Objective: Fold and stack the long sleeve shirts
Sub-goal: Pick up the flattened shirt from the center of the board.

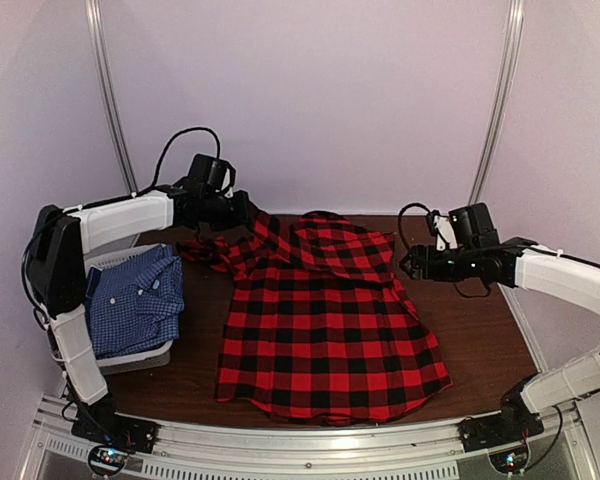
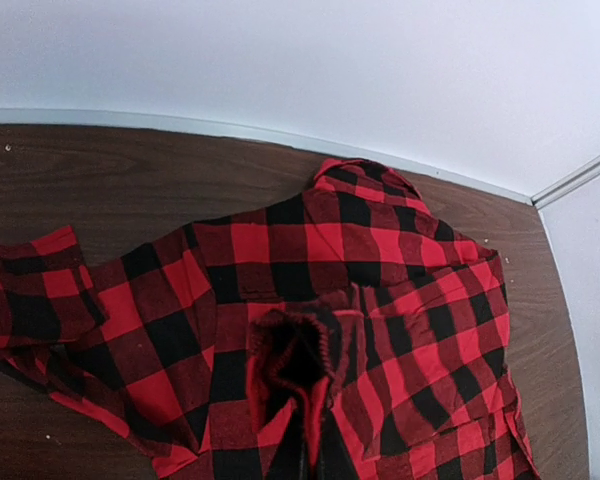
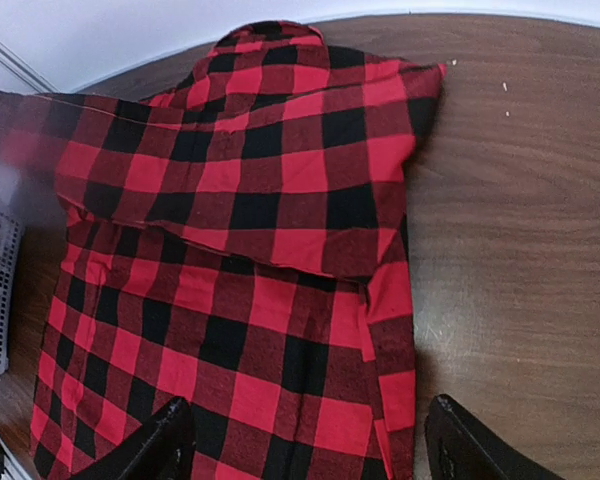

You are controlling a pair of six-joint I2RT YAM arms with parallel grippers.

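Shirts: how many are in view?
2. The red plaid shirt lies spread on the table; the blue check shirt sits in the basket at left. Others may hide beneath it.

No readable text, label or number in view.

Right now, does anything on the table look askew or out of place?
Yes. The red plaid shirt lies mostly flat, but one sleeve is bunched up at the far left, while the other, pinched in the left jaws, is folded neatly across the top.
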